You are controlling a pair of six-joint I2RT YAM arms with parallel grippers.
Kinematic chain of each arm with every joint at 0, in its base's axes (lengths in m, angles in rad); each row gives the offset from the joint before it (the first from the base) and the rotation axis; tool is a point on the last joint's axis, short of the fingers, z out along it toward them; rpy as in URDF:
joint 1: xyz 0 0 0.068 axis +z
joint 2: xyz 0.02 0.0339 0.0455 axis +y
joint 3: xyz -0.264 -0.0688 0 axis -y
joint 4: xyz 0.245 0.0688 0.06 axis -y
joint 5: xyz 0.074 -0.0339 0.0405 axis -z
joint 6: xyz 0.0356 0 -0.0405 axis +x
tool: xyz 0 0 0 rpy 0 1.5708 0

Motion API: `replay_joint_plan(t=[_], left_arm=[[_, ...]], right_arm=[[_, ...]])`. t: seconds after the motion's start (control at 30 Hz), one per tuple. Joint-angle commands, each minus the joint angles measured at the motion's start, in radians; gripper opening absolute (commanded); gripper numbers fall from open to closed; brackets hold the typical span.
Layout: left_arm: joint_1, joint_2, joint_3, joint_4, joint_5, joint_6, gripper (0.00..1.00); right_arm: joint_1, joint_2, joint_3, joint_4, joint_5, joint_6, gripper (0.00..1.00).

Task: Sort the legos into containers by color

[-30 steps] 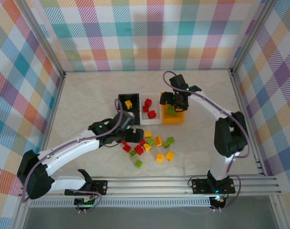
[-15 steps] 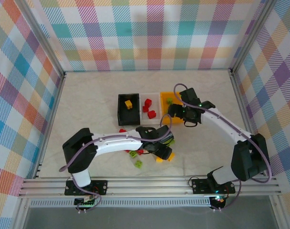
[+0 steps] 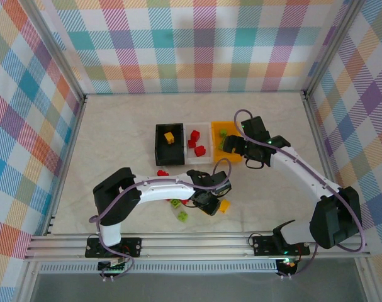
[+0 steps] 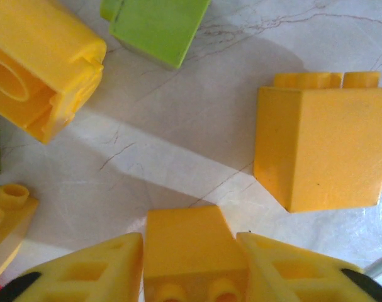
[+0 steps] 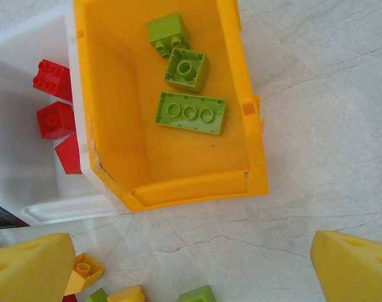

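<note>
One yellow lego (image 4: 185,236), studs toward left tool (image 4: 189,255)

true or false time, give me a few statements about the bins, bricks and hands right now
The orange-yellow plastic bin holds three lime green studded bricks. True.
The white plastic bin holds yellow bricks. False: it holds red studded bricks.
The left hand grips a yellow studded brick. True.
The right hand is shut on a green brick. False: it is open and empty.
</note>
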Motion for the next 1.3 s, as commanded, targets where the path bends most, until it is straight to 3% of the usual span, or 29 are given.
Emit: replay_joint_plan(t=[0.0,0.2,0.3,0.43,0.53,0.8,0.97,1.07,1.13,1.27], left_arm=[[-0.021,-0.017,-0.004,-0.04,0.004,0.007,0.35],[-0.017,-0.074,0.0,-0.047,-0.045,-0.003,0.25],[0.025,-0.144,-0.007,-0.054,-0.112,-0.011,0.22],[0.184,-0.272,-0.027,-0.04,-0.232,-0.011,0.22],[0.339,-0.307,-0.034,0.017,-0.253,-0.008,0.22],[0.576,-0.098,0.093,0.106,-0.247,-0.003,0.19],[0.624,0.022,0.197,0.104,-0.24,-0.012,0.19],[0.642,0.062,0.247,0.082,-0.246,-0.016,0.3],[0.642,0.055,0.258,0.091,-0.232,-0.018,0.48],[0.641,-0.004,0.27,0.1,-0.218,-0.025,0.7]], right_arm=[[-0.007,0.006,0.002,0.013,0.009,0.014,0.96],[-0.007,0.012,0.007,0.005,0.01,0.026,0.96],[-0.008,0.005,0.004,0.0,0.01,0.032,0.96],[-0.008,-0.004,-0.017,0.006,0.004,0.042,0.96],[-0.008,-0.009,-0.035,0.013,-0.01,0.052,0.96],[-0.008,-0.025,-0.062,0.002,-0.032,0.049,0.96],[-0.007,-0.053,-0.102,-0.004,-0.06,0.054,0.96],[-0.007,-0.075,-0.128,-0.01,-0.096,0.052,0.96],[-0.005,-0.089,-0.144,-0.015,-0.125,0.045,0.96],[0.005,-0.112,-0.177,-0.035,-0.164,0.029,0.96]])
